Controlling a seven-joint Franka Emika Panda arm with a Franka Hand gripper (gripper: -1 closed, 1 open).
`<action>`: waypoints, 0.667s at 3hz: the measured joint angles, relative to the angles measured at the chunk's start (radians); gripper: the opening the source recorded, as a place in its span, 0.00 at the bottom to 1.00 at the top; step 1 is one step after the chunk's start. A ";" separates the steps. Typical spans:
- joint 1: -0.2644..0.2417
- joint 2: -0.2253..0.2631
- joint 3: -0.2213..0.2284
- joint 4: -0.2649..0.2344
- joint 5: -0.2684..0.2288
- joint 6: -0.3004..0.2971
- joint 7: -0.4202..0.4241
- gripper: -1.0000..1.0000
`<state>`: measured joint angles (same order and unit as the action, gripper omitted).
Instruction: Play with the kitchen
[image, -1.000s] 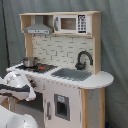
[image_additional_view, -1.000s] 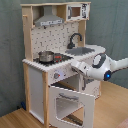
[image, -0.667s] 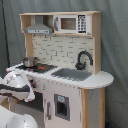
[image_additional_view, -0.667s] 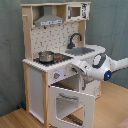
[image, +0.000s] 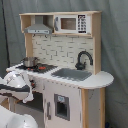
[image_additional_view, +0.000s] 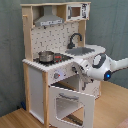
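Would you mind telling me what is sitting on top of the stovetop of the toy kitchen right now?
A small metal pot stands on the black stovetop of the kitchen. Whatever the pot holds is hidden by its wall.

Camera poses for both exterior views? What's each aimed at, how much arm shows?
First exterior view: off the toy kitchen front, on its sink side; white arm at the first exterior view's lower left.
Second exterior view: off the stove corner, slightly above; open oven door in front, arm entering from the second exterior view's right.
Shared: kitchen, small pot, black faucet.
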<state>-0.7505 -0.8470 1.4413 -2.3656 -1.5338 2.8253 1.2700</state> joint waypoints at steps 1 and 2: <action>0.000 0.000 0.000 0.000 0.000 -0.001 0.110 0.00; 0.000 -0.003 0.000 0.000 0.000 -0.001 0.217 0.00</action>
<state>-0.7501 -0.8503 1.4415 -2.3657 -1.5338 2.8242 1.4871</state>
